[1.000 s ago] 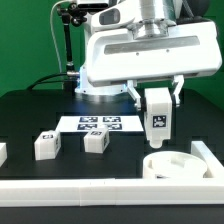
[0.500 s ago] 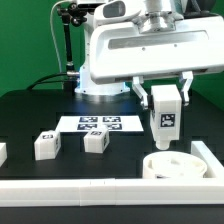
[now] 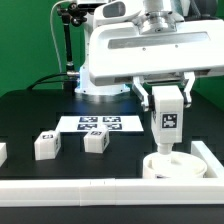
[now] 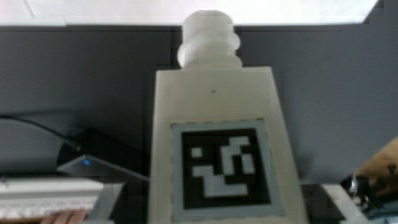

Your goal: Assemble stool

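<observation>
Leg block (image 3: 168,120) hangs upright in the pincer (image 3: 167,100), tag facing the exterior cam. Long axis is vertical, w/ the threaded peg (image 3: 163,146) at the bottom end pointing down. Pincer is clamped on the block's upper part, 1 finger each side.

Seat disc (image 3: 175,165) lies flat on the surface (image 3: 30,110) right under the block, in the corner of the border rails (image 3: 100,190) at the exterior view's right. Peg tip is at the disc's top, toward the exterior view's left side of it. Touching or apart: can't tell from this angle. In the wrist view the same block (image 4: 214,130) fills the pic, peg (image 4: 208,40) pointing away from the cam; disc not made out there.

Key relation for the next move, as I judge it: disc is straight below, so peg goes down into a hole in the disc. Axis needs to be plumb & centred over the hole, which is hidden.

Disc looks dished w/ a raised rim; nothing seen inside it. 2 more leg blocks (image 3: 45,145) (image 3: 95,141) lie loose at the exterior view's left, well apart from the disc, just beside the marker board (image 3: 100,124). 1 more white part (image 3: 2,152) is cut off at the far-left edge.
</observation>
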Motion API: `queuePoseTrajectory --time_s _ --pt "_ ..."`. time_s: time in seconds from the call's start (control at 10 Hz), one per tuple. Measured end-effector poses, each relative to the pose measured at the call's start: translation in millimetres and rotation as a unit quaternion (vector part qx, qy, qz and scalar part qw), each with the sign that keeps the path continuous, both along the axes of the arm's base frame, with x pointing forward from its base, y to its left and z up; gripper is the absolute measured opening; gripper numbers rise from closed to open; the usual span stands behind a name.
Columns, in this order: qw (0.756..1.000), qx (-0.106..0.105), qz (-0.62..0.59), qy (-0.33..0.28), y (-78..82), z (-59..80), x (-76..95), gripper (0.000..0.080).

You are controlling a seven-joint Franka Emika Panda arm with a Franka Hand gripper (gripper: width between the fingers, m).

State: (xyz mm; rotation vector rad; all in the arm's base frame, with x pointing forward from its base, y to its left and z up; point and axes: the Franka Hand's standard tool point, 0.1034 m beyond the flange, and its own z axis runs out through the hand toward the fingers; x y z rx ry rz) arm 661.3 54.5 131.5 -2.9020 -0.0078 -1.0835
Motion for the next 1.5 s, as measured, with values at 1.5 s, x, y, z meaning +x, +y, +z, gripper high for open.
queuePoseTrajectory --time_s 1.5 --pt "0.999 -0.001 0.004 0.04 3.3 -39.4 -13.9 0.0338"
